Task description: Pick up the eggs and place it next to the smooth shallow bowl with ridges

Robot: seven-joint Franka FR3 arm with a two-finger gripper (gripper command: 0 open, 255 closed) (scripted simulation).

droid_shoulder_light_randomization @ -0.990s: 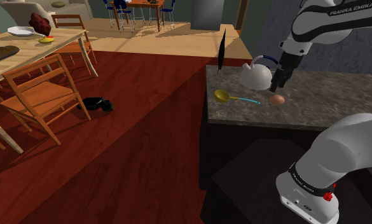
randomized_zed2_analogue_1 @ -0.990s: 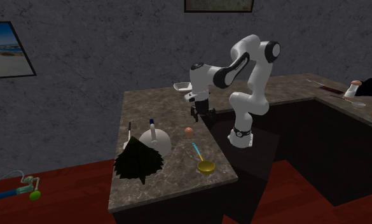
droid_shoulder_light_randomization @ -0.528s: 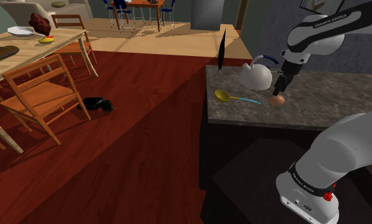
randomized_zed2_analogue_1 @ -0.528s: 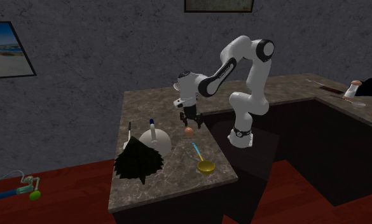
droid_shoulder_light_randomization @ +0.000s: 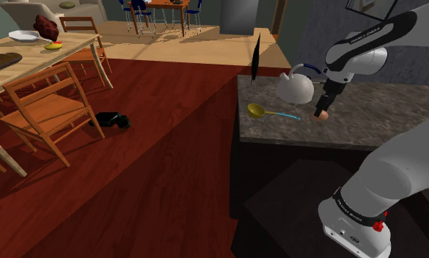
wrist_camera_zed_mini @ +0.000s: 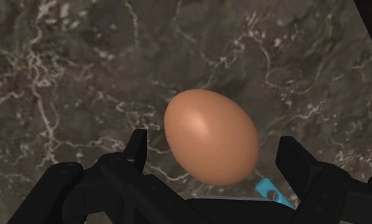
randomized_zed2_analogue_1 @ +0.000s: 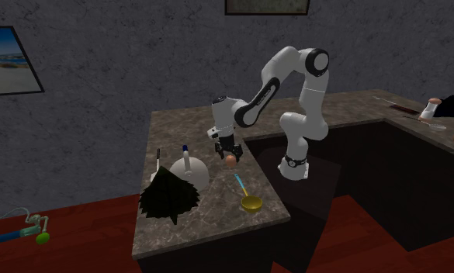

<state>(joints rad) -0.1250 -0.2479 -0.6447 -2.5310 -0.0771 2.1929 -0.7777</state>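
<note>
Red wood floor (droid_shoulder_light_randomization: 147,176), wooden chair (droid_shoulder_light_randomization: 48,110), dining table (droid_shoulder_light_randomization: 37,55), grey wall (randomized_zed2_analogue_1: 124,54), framed picture (randomized_zed2_analogue_1: 8,60)

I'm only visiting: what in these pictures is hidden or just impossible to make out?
- Shoulder view: the hand covers part of the egg.
- Second exterior view: the dark leafy plant hides the lower part of the white kettle.
- Wrist view: the hand's black body hides most of the blue spoon handle.

Orange-brown on the egg (wrist_camera_zed_mini: 211,137), mid-frame; dark grey, white-veined, across the counter (wrist_camera_zed_mini: 82,76); yellow and turquoise on the spoon (droid_shoulder_light_randomization: 258,111).
</note>
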